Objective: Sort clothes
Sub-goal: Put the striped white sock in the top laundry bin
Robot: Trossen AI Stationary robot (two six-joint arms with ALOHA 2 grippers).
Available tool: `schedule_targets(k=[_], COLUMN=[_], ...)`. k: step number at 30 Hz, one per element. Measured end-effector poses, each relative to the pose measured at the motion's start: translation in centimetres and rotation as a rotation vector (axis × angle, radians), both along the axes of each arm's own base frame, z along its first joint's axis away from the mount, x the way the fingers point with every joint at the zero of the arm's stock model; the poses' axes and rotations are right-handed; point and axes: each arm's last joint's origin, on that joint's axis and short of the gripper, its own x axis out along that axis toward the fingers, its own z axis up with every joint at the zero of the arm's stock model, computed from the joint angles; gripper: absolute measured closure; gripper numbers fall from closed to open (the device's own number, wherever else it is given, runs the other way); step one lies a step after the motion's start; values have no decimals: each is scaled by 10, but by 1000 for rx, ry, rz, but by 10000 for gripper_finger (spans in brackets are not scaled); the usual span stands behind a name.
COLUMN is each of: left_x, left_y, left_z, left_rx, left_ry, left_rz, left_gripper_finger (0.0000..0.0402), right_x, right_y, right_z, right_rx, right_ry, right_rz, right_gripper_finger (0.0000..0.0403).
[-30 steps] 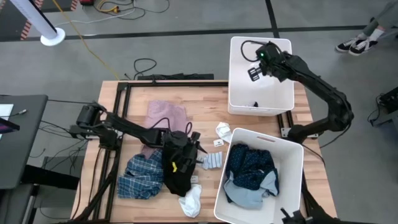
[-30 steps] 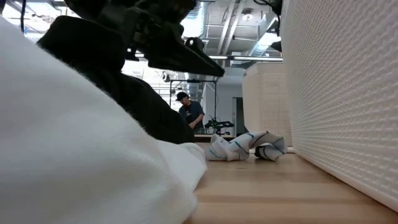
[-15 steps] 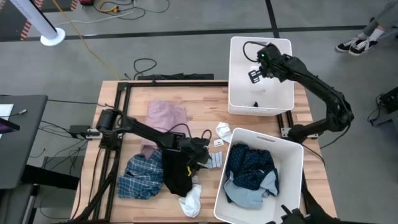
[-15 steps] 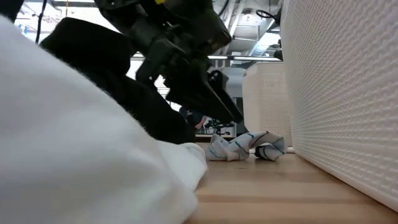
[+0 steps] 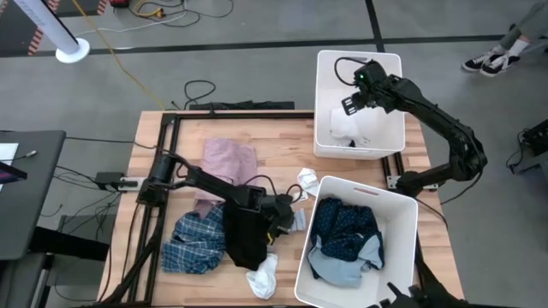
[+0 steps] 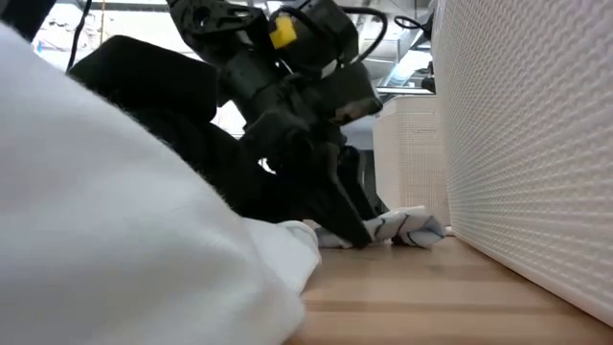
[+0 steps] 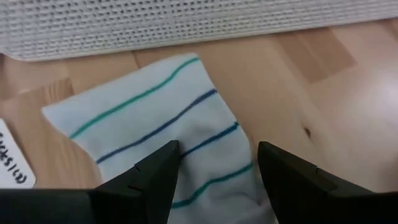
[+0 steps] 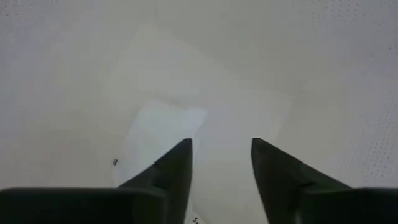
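A striped sock (image 7: 168, 130) lies flat on the table beside the near white bin (image 5: 402, 205). My left gripper (image 7: 214, 165) is open and low over it, one finger over the sock and the other at its edge; the low view shows the gripper (image 6: 350, 225) down at table height. My right gripper (image 5: 349, 104) is open over the far white bin (image 5: 390, 68), with a white piece (image 8: 161, 134) lying on the bin floor below it. A pink garment (image 5: 229, 158), a blue plaid shirt (image 5: 195, 241) and a black garment (image 5: 244, 244) lie on the table. My left gripper comes at the striped sock slanting down from the table's left, with its open fingers across the sock's stripes (image 7: 186, 146). The sock lies flat on the wood. I cannot tell whether the fingertips touch it.
The near bin holds a navy patterned garment (image 5: 342, 224). White socks (image 5: 306, 180) and a paper tag (image 5: 300, 196) lie between the bins. Another white sock (image 5: 264, 275) is at the near edge. The near bin's wall (image 6: 527, 144) stands close to my left gripper.
My left gripper has moved from over the black garment toward the table's right edge and down, to the striped sock beside the near bin. A white piece now lies in the far bin under my right gripper, where none showed before.
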Motion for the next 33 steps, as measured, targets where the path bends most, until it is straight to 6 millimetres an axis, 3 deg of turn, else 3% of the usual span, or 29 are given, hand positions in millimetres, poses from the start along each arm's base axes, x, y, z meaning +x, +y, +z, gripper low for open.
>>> schedule_targets(k=[7,16,25,33], left_x=[2,2,3,-6], left_y=[1,2,2,6], left_z=[0,1,11,55], left_rx=[-6,30,63,123], left_ry=[-1,-12,33,-33], left_rz=[24,22,11,22], left_gripper_finger=[233,386,395,397], right_x=[4,20,27,17], right_y=[3,17,43,90], right_z=[1,1,17,54], right_rx=[-1,2,-56,-194], right_ry=[-3,0,-59,-227], right_rz=[14,97,190,328], right_gripper_finger=[171,169,168,168])
